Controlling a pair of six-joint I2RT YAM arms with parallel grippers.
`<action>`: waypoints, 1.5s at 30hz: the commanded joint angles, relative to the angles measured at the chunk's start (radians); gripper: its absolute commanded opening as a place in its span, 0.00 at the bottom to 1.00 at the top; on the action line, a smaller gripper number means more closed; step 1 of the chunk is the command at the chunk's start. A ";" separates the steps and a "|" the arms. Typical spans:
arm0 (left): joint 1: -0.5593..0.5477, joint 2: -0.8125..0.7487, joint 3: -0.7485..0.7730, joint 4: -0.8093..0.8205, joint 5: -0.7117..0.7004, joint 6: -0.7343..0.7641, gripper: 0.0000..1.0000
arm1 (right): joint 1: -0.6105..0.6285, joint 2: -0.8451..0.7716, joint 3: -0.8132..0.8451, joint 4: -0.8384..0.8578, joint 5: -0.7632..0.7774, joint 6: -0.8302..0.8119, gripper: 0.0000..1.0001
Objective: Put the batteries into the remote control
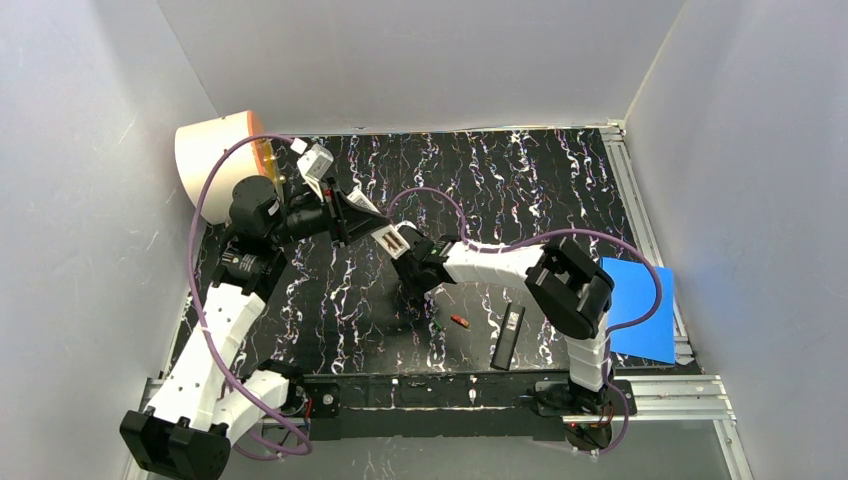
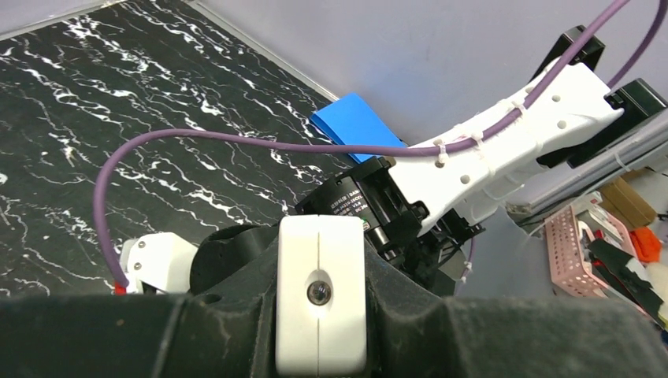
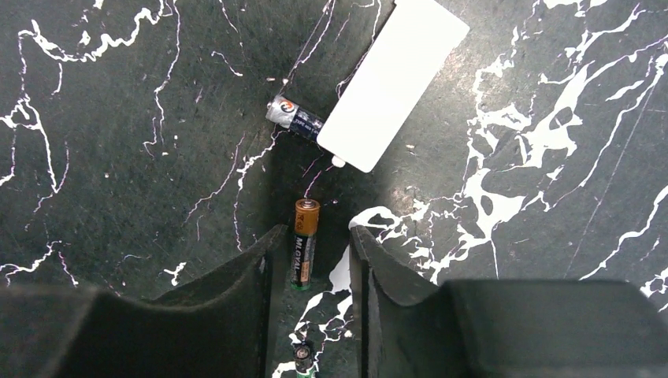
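Though tiny, black, copper-capped battery (image 3: 303, 244).

Blue sheet (image 1: 640, 310) beside marbled mat (image 1: 560, 180), right; cream drum (image 1: 213, 152), perhaps tape, far-left corner.

Fig.: work enclosure. Black marble-pattern tabletop w/ white veining (image 1: 520, 180), boxed by plain pale-grey wall panels (image 1: 420, 60) at back, L & R. Silver aluminium rails (image 1: 660, 390) along near & R edges; flat blue sheet (image 1: 645, 345) at R edge. Even light.
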 commanded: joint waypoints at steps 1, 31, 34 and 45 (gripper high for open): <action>0.002 -0.035 -0.006 -0.007 -0.063 0.015 0.00 | 0.007 0.032 0.044 -0.038 0.007 -0.004 0.41; 0.000 0.103 -0.064 -0.162 -0.263 -0.135 0.00 | -0.010 -0.424 -0.137 0.046 0.152 0.119 0.16; -0.009 0.157 -0.096 -0.051 -0.206 -0.218 0.00 | -0.019 -0.527 -0.104 0.043 0.184 0.129 0.17; -0.073 0.370 0.055 0.066 0.041 -0.309 0.00 | -0.020 -0.657 -0.005 0.137 0.051 0.098 0.19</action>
